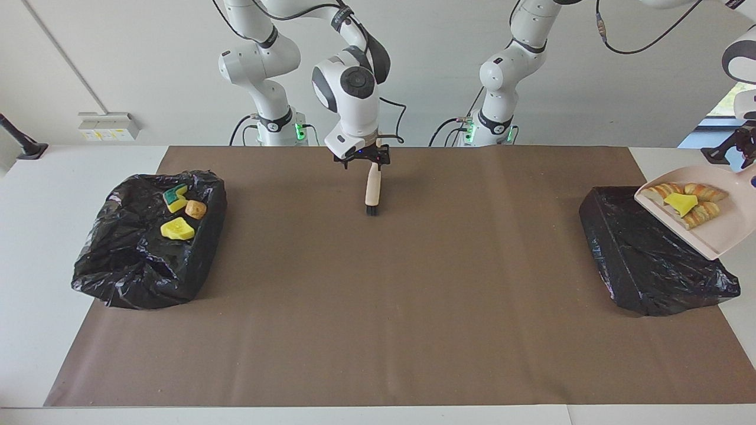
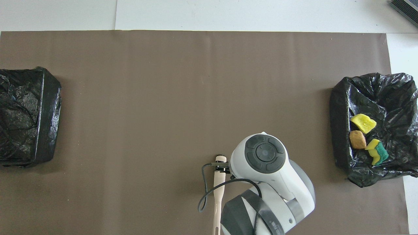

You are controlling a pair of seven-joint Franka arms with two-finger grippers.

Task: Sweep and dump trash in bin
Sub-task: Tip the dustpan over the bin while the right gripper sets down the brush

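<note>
The right gripper (image 1: 361, 157) hangs over the top of the brush (image 1: 372, 188), near the robots' edge of the brown mat (image 1: 378, 307). Its fingers look spread apart with the brush handle just below them, lying on the mat. From above, the big white wrist hides much of the gripper, and the brush (image 2: 218, 189) runs off the bottom edge.

The left gripper (image 1: 741, 146) is up at the left arm's end, partly cut off, so I cannot tell how its fingers sit. Beside it, a pink dustpan (image 1: 717, 233) tilts in the air over a black bin (image 1: 644, 260). Yellow and tan trash (image 1: 685, 202) lies in the pan.

At the right arm's end, another black bin (image 1: 136, 260) holds three more trash pieces (image 1: 177, 227).
</note>
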